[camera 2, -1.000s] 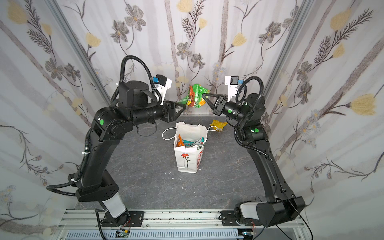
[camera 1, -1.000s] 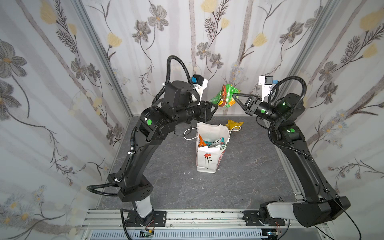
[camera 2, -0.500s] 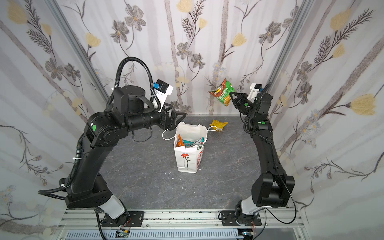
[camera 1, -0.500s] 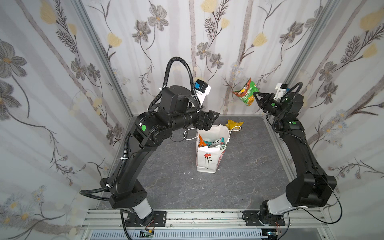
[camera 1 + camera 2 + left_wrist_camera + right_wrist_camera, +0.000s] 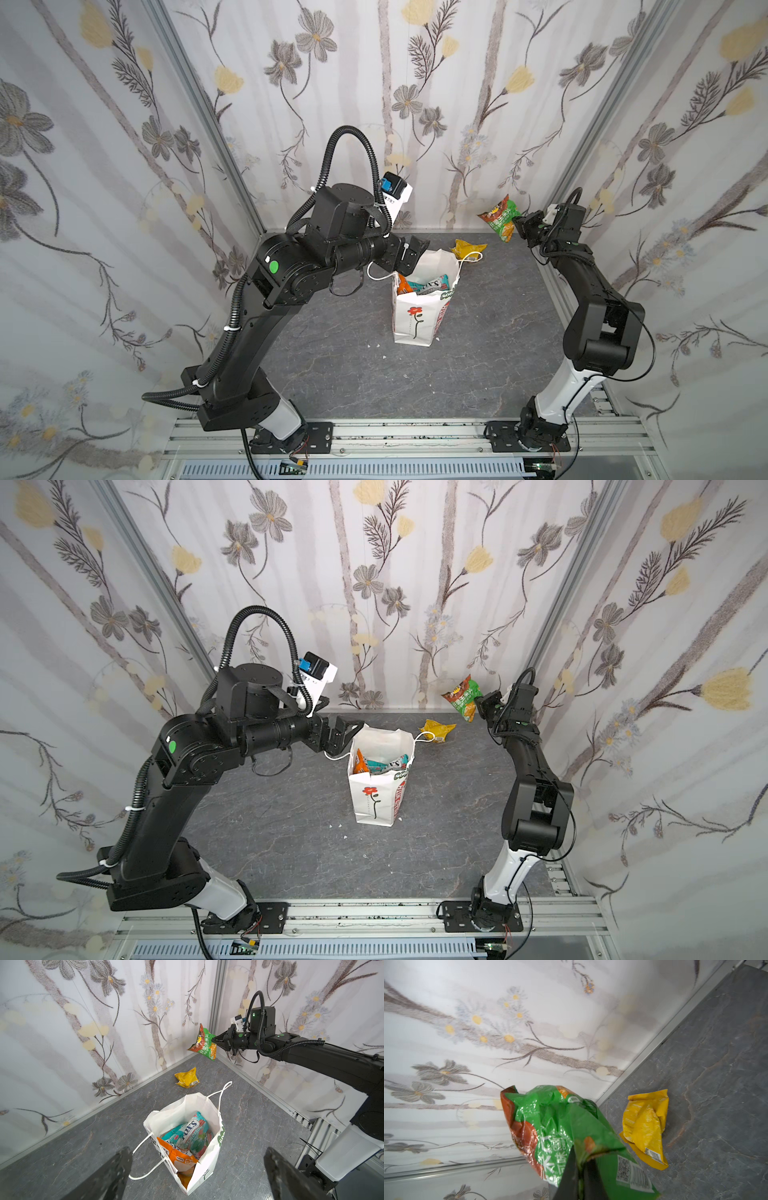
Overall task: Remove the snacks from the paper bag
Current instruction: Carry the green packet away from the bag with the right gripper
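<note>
Snacks (image 5: 188, 1136): likely light, crinkly, slippery foil packets; pinch a sealed edge. Several in paper bag (image 5: 415, 320), yellow packet (image 5: 467, 248) on table (image 5: 332, 365), green packet (image 5: 500, 218) pinched aloft by right claw (image 5: 216, 1040); left claw (image 5: 415, 257) wide, empty.

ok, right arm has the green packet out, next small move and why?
Probably lower the right gripper and let go beside the yellow packet: the green packet hangs pinched in the air, clear of the paper bag.

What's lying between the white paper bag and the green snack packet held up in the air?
A crumpled yellow packet, seen best in the left wrist view.
</note>
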Motion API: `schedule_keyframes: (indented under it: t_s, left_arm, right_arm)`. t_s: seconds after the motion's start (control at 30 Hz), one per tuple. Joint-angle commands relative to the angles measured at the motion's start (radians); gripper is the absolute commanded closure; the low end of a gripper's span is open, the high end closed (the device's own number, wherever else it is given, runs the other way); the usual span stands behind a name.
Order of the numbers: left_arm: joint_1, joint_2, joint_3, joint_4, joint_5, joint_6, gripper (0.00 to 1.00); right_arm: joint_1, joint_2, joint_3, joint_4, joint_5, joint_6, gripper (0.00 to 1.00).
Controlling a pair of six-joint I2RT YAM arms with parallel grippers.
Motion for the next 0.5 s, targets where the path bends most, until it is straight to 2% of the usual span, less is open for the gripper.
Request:
schedule_keyframes:
  t_s: [0.0, 0.13, 0.27, 0.47]
  left_arm:
    - [0.001, -0.004, 0.006, 0.017, -0.032, 0.022, 0.00]
    - [0.000, 0.017, 0.042, -0.023, -0.053, 0.040, 0.00]
    - [0.000, 0.028, 0.057, -0.040, -0.075, 0.035, 0.00]
    - [0.000, 0.040, 0.067, -0.032, -0.070, 0.024, 0.00]
  right_arm:
    - [-0.006, 0.050, 0.008, -0.010, 0.058, 0.079, 1.00]
    - [-0.011, 0.098, -0.013, 0.021, 0.115, 0.165, 1.00]
    - [-0.017, 0.165, -0.026, 0.078, 0.099, 0.267, 1.00]
    - [-0.022, 0.242, -0.028, 0.098, 0.114, 0.313, 1.00]
